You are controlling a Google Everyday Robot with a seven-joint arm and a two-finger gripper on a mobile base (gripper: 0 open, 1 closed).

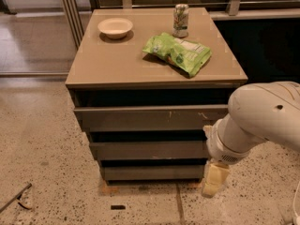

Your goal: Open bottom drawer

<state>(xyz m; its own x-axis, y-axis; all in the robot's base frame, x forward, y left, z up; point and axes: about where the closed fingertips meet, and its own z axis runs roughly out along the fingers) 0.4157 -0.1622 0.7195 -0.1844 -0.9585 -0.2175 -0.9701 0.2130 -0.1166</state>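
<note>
Three drawer fronts stacked; bottom drawer [152, 173] lowest, near floor, closed, long axis left-right, face toward camera, unmarked. Gripper [214, 180] just beside its right end, pointing down; fully open. Can [181, 20] lettering unreadable.

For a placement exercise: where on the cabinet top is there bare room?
Bare: front-left of the tan cabinet top, in front of the shallow cream bowl, left of the crumpled green snack bag. Crowded: back-right, bag beside slim metal can. The cream end effector hangs right of the grey-brown bottom drawer.
</note>
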